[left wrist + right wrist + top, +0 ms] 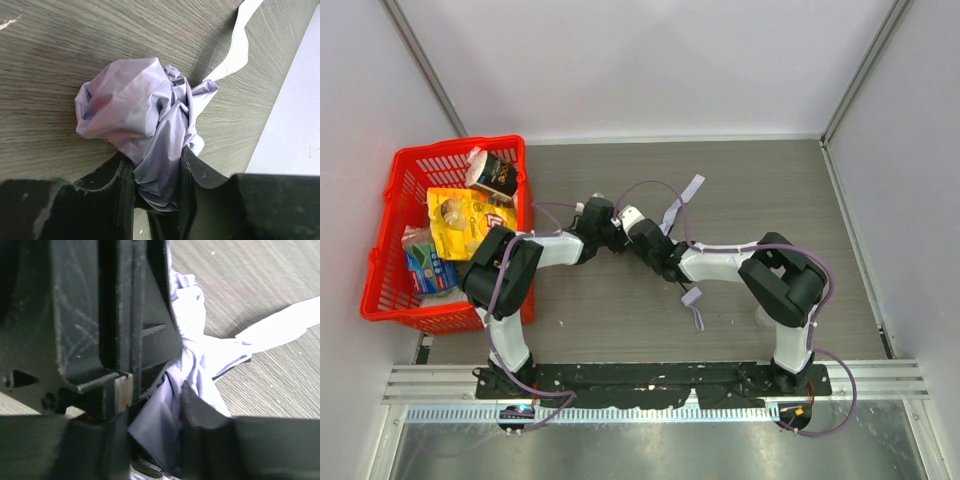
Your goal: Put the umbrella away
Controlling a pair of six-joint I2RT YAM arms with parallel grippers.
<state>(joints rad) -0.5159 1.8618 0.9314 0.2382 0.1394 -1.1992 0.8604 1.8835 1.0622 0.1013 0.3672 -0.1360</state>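
Note:
The umbrella (135, 100) is a crumpled bundle of pale lavender fabric lying on the wooden table. My left gripper (157, 175) is shut on the near end of that bundle, with fabric squeezed between both black fingers. Its closing strap (235, 50) trails off toward the back wall. In the right wrist view my right gripper (160, 425) is shut on a fold of the umbrella (192, 340), right beside the left gripper's black body (115, 315). From above, the left gripper (605, 222) and the right gripper (632, 225) meet mid-table and hide most of the umbrella; only its strap (685, 200), its handle and a bit of shaft show. Most of the shaft is hidden.
A red basket (450, 148) stands at the table's left edge, holding a yellow bag (465, 215), a dark cup (495, 175) and a blue pack (425, 260). The umbrella's small lavender handle (693, 300) lies in front of the right forearm. White walls close the back and sides.

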